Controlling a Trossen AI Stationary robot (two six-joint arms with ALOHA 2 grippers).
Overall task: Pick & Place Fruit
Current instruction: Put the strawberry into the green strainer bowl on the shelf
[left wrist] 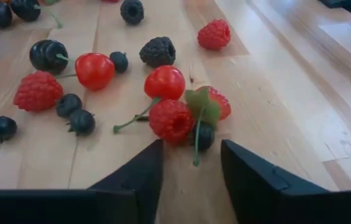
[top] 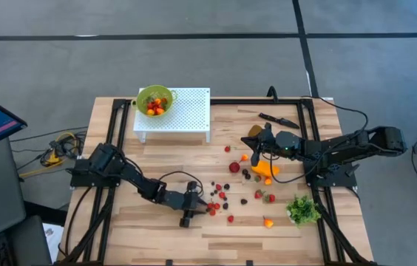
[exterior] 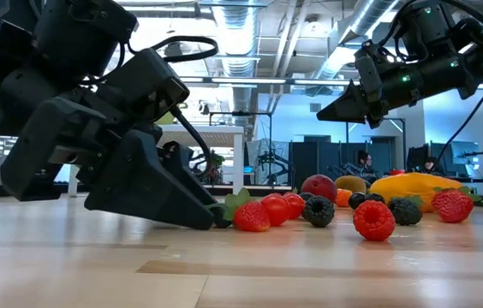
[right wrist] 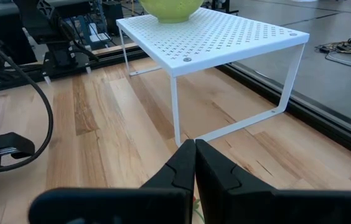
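**Left jaws lined up on a berry cluster**

I have the left gripper [left wrist: 191, 171] down on the pale wooden slatted surface [left wrist: 275, 93], jaws open with a gap between them, nothing gripped. Just ahead lies a tight cluster: a red raspberry [left wrist: 171, 120], a leafy strawberry [left wrist: 216, 102] and a small dark berry, with a glossy red cherry tomato [left wrist: 165, 82] behind. I judge this the approach to a pick; next I must ease forward and close on one piece only.

The right gripper [right wrist: 194, 165] hovers mid-surface, jaws closed and empty. Farther off, a lime-green bowl [top: 154, 100] holding fruit sits on a white perforated metal stand [top: 182, 111]. Beyond is an open workshop.
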